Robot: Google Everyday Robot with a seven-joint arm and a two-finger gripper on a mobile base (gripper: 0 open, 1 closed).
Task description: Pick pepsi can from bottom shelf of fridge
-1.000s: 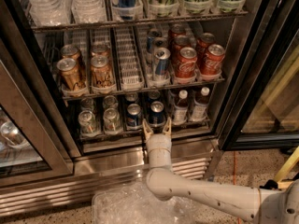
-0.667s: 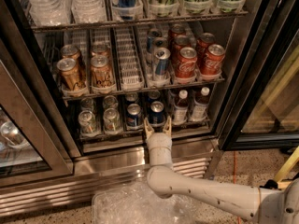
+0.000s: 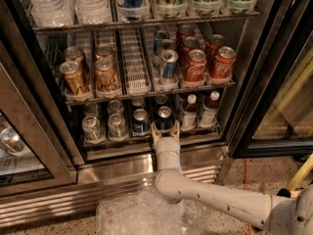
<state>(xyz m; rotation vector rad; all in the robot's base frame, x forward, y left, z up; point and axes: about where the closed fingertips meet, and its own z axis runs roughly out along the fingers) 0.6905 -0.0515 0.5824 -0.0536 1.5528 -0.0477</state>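
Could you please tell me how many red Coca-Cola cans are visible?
5 red Coca-Cola cans, middle shelf: two in front, three behind; others may be hidden. Gripper at bottom shelf, jaws open.

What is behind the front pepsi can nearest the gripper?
A second can, only its top visible, shows behind the pepsi can; anything deeper is hidden under the rack above. The open gripper sits just before it.

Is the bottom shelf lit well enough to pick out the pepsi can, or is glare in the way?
Camera view: the bottom shelf lies in shadow, yet the pepsi can shows a bright silver top; the gripper, open at the shelf lip before it, is well lit; no glare covers either.
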